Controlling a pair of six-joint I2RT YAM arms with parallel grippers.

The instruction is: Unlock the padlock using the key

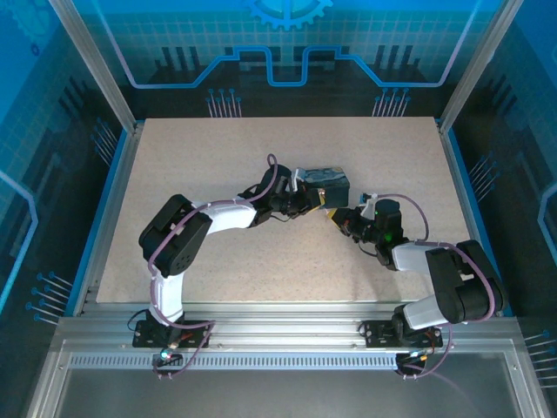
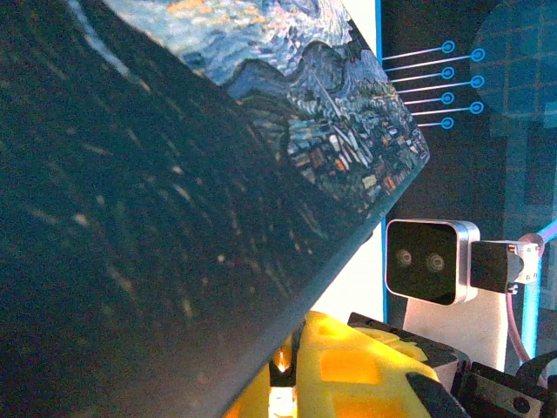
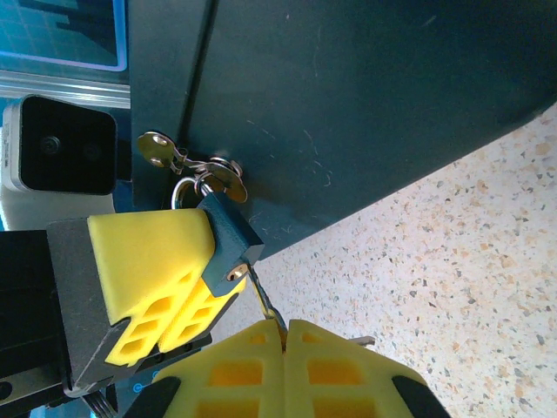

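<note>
Key-insertion step: padlock (image 3: pixel 228 237) hangs off tin (image 3: pixel 348 104), left-centre of right wrist view, pinched by left gripper (image 3: pixel 202 272); right gripper (image 3: pixel 285 335) clamps key (image 3: pixel 265 305), blade at keyhole, so next probably seat and twist.

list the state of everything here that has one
left end effector: shut on the padlock
right end effector: shut on the key
padlock: shackle looks closed, looped through the hasp
key: tip at the padlock's bottom face
tin: lid shut, hasp fastened
</note>
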